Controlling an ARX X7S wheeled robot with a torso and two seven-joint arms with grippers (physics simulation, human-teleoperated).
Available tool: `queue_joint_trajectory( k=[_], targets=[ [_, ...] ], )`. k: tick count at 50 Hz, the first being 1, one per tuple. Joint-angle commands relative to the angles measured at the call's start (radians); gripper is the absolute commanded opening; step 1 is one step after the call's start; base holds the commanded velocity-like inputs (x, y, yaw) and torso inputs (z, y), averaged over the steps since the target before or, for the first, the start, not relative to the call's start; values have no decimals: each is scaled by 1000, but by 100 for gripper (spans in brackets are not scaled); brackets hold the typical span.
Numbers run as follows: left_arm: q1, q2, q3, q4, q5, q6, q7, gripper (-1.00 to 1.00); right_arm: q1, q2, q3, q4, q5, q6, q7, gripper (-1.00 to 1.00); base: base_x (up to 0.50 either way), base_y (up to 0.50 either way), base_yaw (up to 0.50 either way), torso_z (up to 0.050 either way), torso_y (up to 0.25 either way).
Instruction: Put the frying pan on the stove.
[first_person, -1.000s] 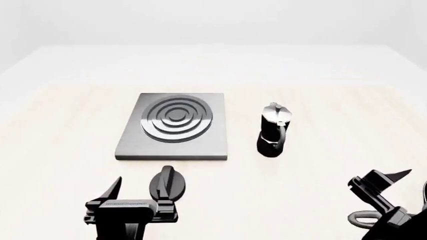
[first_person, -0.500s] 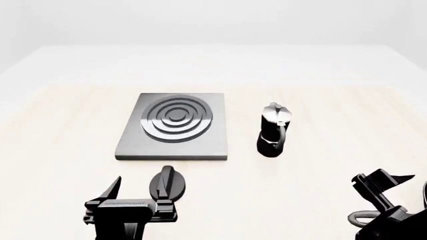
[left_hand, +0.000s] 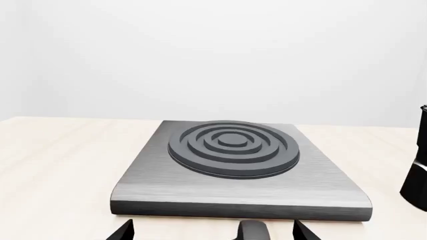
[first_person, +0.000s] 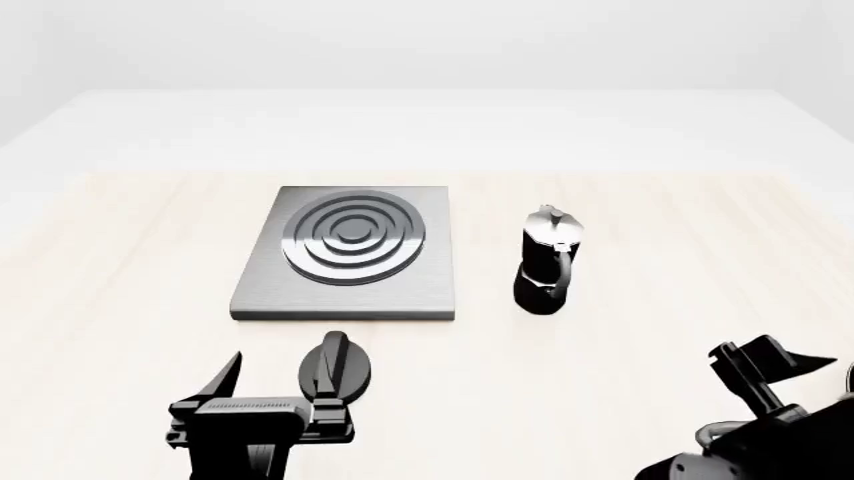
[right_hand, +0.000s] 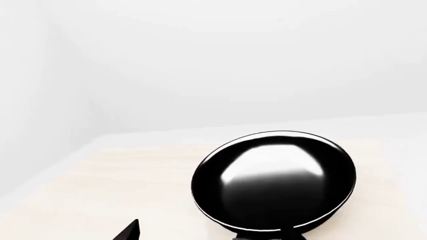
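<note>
The frying pan (right_hand: 273, 182), round and glossy black with a shiny inside, lies on the light wood table right in front of my right gripper in the right wrist view. The root of its handle (right_hand: 267, 236) is at the frame's edge between the jaws. One fingertip (right_hand: 131, 231) shows well apart from it, so the jaws are open. In the head view the right gripper (first_person: 763, 357) is at the near right, and the pan is almost wholly out of frame. The stove (first_person: 350, 255) (left_hand: 233, 170), a grey plate with dark rings, lies at centre left. My left gripper (first_person: 274, 392) (left_hand: 213, 232) is open before it.
A black-and-silver moka pot (first_person: 547, 260) stands upright just right of the stove, and its edge shows in the left wrist view (left_hand: 417, 180). A small black knob (first_person: 336, 365) (left_hand: 253, 231) lies between the left gripper's jaws, in front of the stove.
My right gripper has moved down and to the right in the head view, toward the table's near right corner. The left arm, stove, knob and moka pot have not moved.
</note>
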Motion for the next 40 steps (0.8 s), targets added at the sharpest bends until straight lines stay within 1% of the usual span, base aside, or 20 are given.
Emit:
queue_joint_trajectory(
  k=[1,19,26,40],
  targets=[
    [-1,-5,4,2,-8,-2,-6,100,27,8,-10,64,-5,-11,48,100,0,0,0,0,0],
    [-5,-12,11,-2,-15,4,-14,100,78,21,-9,222,48,-56,31,100,0,0,0,0,0],
    [-6,-13,15,-5,-16,6,-17,100,96,19,0,252,83,-66,23,100,0,0,0,0,0],
    [-9,-19,18,-6,-26,8,-20,100,209,-16,16,345,100,-104,118,100,0,0,0,0,0]
  ],
)
